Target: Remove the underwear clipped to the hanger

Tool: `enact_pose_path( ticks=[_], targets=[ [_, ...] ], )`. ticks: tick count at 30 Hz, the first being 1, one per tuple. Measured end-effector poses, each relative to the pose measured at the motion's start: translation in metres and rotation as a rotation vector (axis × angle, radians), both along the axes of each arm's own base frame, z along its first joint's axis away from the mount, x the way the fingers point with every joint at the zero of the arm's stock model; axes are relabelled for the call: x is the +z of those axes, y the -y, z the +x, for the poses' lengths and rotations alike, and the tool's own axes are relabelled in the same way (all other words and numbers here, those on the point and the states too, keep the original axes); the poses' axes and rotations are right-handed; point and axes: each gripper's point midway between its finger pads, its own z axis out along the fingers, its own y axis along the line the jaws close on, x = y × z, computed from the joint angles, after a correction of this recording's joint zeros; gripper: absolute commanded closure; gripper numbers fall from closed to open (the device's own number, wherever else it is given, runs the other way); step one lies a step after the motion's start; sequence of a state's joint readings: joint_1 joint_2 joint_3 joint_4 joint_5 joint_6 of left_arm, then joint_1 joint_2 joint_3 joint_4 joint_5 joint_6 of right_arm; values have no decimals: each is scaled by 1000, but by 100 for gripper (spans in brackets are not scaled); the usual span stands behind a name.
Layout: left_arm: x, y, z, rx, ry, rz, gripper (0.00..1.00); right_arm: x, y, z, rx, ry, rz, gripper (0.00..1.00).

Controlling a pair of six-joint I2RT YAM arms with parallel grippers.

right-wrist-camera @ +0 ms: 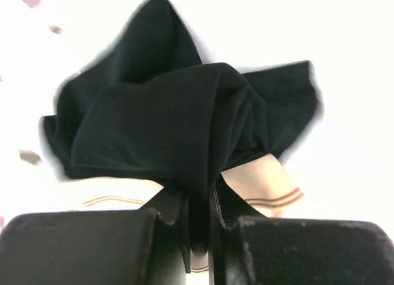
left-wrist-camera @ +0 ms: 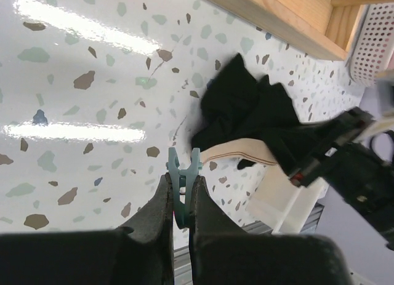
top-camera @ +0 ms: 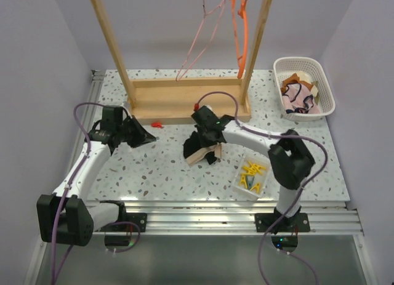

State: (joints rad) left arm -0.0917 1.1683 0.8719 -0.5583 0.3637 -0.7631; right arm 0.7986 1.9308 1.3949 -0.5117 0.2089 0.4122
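1. Done so far: both hangers [top-camera: 242,51] on the rack [top-camera: 184,103] are bare. The pink briefs [top-camera: 306,108] lie in the basket [top-camera: 326,82], well beyond the right claw [right-wrist-camera: 197,214] and to its right.
2. In hand: the right claw is pinched narrow on a fold of the black briefs [right-wrist-camera: 166,119], which lie bunched on the counter [top-camera: 154,168] directly under it.
3. The left claw [left-wrist-camera: 180,202] is clamped on a pale blue clip [left-wrist-camera: 183,174], clear of the cloth, which lies ahead of it and to its right.
4. Left to do, by my judgement: carry the black briefs to the basket and put the clip down.
5. Room: bare counter runs from the right claw toward the basket. The rack's base sits just behind the claw and the clip tray [top-camera: 237,181] near its right, so a low swing could catch either one.
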Motion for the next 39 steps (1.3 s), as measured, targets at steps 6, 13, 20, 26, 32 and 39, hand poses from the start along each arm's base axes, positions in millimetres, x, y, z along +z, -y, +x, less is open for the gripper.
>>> enact_pose_path(
  ticks=[6,13,20,26,32,39],
  targets=[
    [4,14,6,-72,30,-63,100,101,123,14,-390,145,105,100],
    [-3,59,1,-247,33,-119,100,162,283,41,-892,319,128,100],
    [5,123,-11,-477,49,-177,100,193,352,136,-1102,413,151,100],
    [17,179,-13,-642,100,-216,100,219,397,218,-1252,613,168,100],
    [4,215,-17,-733,73,-233,100,187,413,226,-1335,690,73,100],
    [-2,245,-16,-823,72,-266,100,149,408,219,-1194,781,-48,100]
  ],
)
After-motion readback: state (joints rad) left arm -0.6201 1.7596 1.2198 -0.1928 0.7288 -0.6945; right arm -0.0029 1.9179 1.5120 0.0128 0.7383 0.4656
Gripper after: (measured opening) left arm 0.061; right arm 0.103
